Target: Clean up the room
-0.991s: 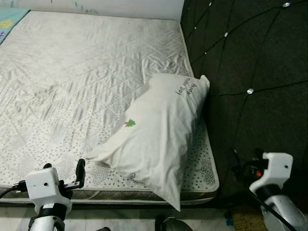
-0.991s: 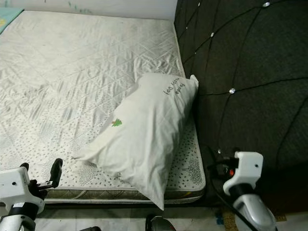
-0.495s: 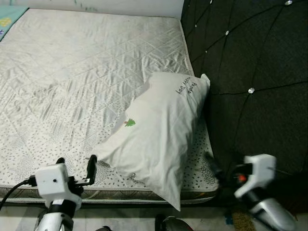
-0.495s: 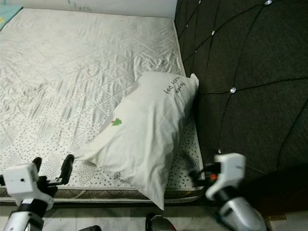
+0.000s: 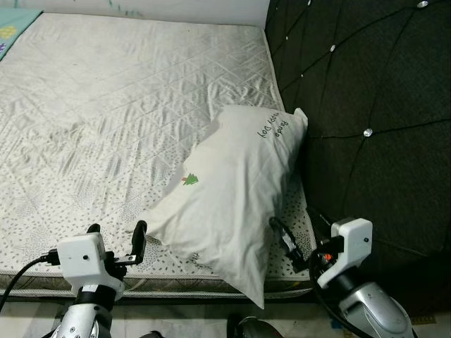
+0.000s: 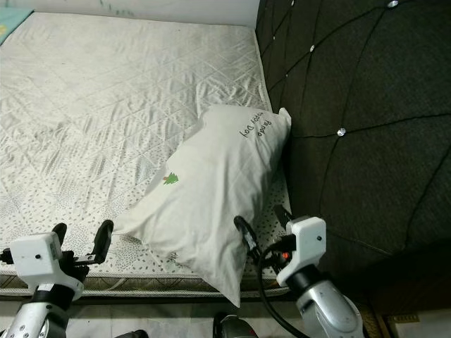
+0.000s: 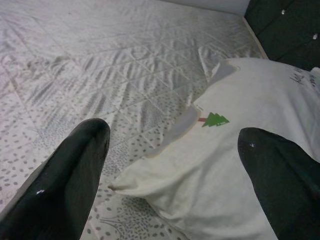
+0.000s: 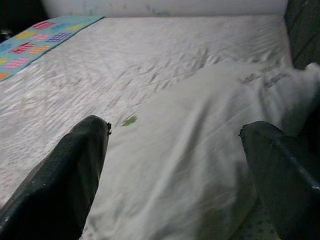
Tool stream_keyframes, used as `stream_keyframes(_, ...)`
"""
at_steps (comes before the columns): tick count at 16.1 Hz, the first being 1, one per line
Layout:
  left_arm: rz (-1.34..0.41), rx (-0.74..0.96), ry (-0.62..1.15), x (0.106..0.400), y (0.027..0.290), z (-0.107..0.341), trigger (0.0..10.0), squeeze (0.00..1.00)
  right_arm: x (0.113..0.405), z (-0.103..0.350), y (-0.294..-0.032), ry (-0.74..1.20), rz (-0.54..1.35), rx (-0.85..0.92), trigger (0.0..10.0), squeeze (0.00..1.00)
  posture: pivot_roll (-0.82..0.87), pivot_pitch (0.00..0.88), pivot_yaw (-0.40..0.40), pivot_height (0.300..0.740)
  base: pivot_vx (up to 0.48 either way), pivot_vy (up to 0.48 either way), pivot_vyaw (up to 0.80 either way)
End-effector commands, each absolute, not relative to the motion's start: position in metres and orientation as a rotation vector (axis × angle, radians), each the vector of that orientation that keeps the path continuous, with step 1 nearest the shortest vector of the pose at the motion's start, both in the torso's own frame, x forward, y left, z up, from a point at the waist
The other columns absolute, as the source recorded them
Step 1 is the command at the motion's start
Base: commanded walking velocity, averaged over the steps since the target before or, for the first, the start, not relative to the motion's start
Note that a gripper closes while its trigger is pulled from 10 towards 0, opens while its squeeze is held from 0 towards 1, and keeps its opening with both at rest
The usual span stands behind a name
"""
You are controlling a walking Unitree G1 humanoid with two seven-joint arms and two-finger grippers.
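Observation:
A white pillow (image 5: 225, 197) with a small green tree print and dark script lies diagonally on the mattress (image 5: 106, 113). Its upper end leans on the headboard and its lower corner hangs over the mattress's front edge. My left gripper (image 5: 116, 236) is open at the front edge, just left of the pillow's left corner. The left wrist view has that corner (image 7: 150, 180) between the black fingers (image 7: 70, 175). My right gripper (image 6: 263, 225) is open against the pillow's lower right side. In the right wrist view the pillow (image 8: 200, 165) spreads between the fingers (image 8: 65, 175).
A dark tufted headboard (image 5: 366, 105) rises along the mattress's right side. A colourful patterned mat (image 8: 30, 50) lies at the far left corner. Pale floor (image 5: 176, 324) runs below the mattress's front edge.
My right gripper has swung left from beside the headboard to the pillow's lower right side. My left gripper has moved right, closer to the pillow's left corner. The pillow has stayed put.

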State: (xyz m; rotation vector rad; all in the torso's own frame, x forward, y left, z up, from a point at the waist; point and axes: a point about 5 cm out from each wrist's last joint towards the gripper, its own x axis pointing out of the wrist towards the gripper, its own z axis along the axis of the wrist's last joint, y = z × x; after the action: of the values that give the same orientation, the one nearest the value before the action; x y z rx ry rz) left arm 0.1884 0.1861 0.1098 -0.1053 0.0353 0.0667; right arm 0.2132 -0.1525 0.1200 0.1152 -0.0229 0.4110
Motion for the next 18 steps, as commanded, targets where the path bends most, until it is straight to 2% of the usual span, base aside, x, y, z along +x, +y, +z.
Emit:
stream_keyframes(1,0.079,-0.103,0.066,0.187,0.185,0.105,10.0,0.00,0.211,0.116,-0.154,-0.011,0.375,0.086,10.0,0.00,-0.03,0.207,-0.064,0.740,0.000,0.000,0.00)
stream_keyframes(8,0.100,-0.075,0.066,0.192,0.186,0.106,10.0,0.00,0.215,0.110,-0.168,0.007,0.178,0.002,10.0,0.00,-0.04,0.224,-0.053,0.740,0.000,0.000,0.00)
stream_keyframes(14,0.079,-0.073,0.077,0.191,0.184,0.106,10.0,0.00,0.211,0.106,-0.167,0.043,0.149,-0.002,10.0,0.00,-0.04,0.241,-0.041,0.740,0.000,0.000,0.00)
stream_keyframes(18,0.074,-0.075,0.087,0.191,0.184,0.105,10.0,0.00,0.211,0.105,-0.166,0.057,0.144,-0.004,10.0,0.00,-0.04,0.244,-0.041,0.700,0.000,0.000,0.00)
